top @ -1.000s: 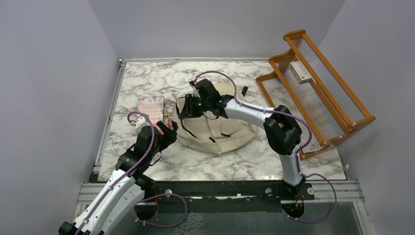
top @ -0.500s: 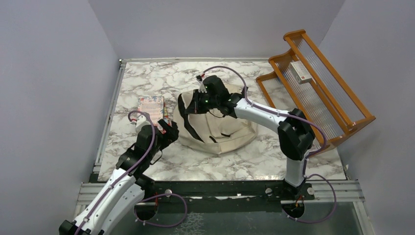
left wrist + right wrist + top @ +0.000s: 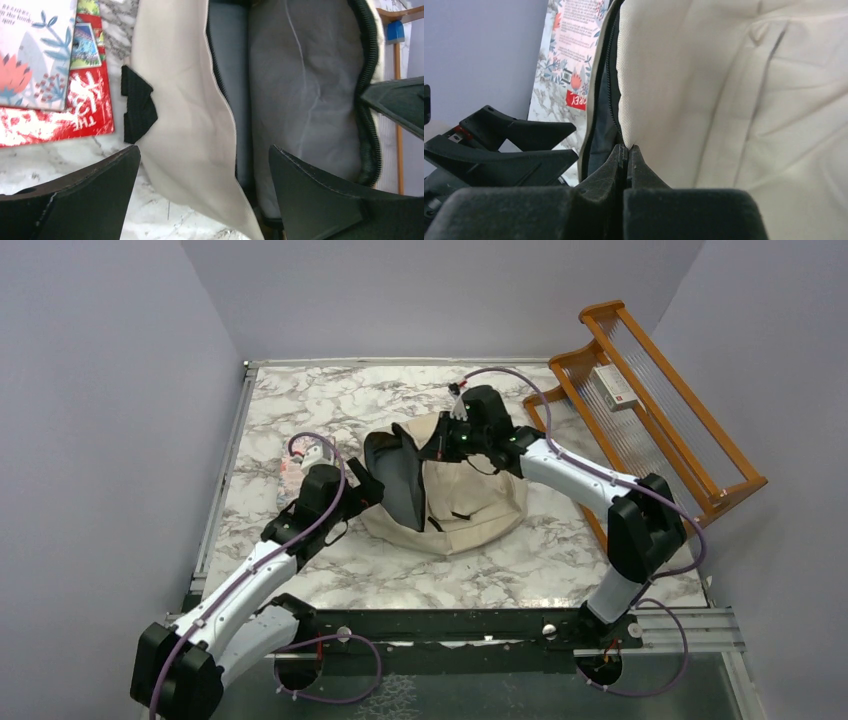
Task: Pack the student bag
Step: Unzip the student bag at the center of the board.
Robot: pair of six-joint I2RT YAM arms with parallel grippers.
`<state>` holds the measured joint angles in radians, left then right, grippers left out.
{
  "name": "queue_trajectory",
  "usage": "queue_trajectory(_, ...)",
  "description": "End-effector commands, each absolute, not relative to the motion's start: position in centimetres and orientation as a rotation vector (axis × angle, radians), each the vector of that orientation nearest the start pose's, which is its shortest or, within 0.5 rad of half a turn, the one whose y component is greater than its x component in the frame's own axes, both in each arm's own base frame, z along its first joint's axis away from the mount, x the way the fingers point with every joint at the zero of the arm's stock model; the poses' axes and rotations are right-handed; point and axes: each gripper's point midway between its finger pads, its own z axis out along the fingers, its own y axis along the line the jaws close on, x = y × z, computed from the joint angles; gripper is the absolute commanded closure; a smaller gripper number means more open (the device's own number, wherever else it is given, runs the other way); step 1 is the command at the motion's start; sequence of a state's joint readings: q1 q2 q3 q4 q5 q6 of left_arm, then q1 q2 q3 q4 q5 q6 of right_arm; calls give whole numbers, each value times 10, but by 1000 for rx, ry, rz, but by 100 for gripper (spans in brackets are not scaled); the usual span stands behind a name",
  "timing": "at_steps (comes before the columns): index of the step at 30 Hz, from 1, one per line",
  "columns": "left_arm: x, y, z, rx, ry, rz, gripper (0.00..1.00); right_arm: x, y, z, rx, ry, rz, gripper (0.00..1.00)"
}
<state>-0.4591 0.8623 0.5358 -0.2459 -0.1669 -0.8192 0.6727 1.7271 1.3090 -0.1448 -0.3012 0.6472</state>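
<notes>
The student bag [image 3: 470,505] is a beige backpack lying mid-table, its main compartment pulled open so the grey lining [image 3: 400,480] shows. My right gripper [image 3: 442,444] is shut on the bag's beige zipper edge [image 3: 626,125] and holds it up; in the right wrist view its jaws [image 3: 626,147] pinch the fabric. My left gripper [image 3: 366,490] is open and empty at the bag's left side; in the left wrist view [image 3: 203,150] its fingers straddle the beige flap [image 3: 185,100], facing the grey lining [image 3: 305,90].
A floral book [image 3: 35,50] lies on a red book [image 3: 75,115] on the marble left of the bag, mostly hidden by my left arm in the top view. A wooden rack [image 3: 650,430] holding a small box [image 3: 615,387] stands at the right.
My right gripper has moved right and back with the bag's edge, pulling the compartment wide open. My left arm has reached forward and right to the opening.
</notes>
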Motion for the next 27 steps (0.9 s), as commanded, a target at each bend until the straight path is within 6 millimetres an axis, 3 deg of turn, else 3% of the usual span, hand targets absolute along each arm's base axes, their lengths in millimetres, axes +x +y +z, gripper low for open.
queue_trajectory(1,289,-140,145,-427,2086,-560,1,341,334,187,-228,2275,997,99)
queue_trajectory(3,293,-141,136,-429,2111,-533,4,343,324,188,-225,2272,964,99)
queue_trajectory(6,293,-138,119,-417,2155,-482,16,349,306,190,-213,2266,877,100)
queue_trajectory(12,287,-130,102,-418,2170,-439,50,364,261,179,-160,2291,676,99)
queue_trajectory(18,281,-120,97,-423,2176,-390,87,383,208,148,-76,2373,453,100)
queue_trajectory(22,276,-118,91,-415,2195,-378,92,386,176,108,-46,2475,240,100)
queue_trajectory(27,270,-122,86,-387,2213,-409,90,375,163,56,-47,2607,130,97)
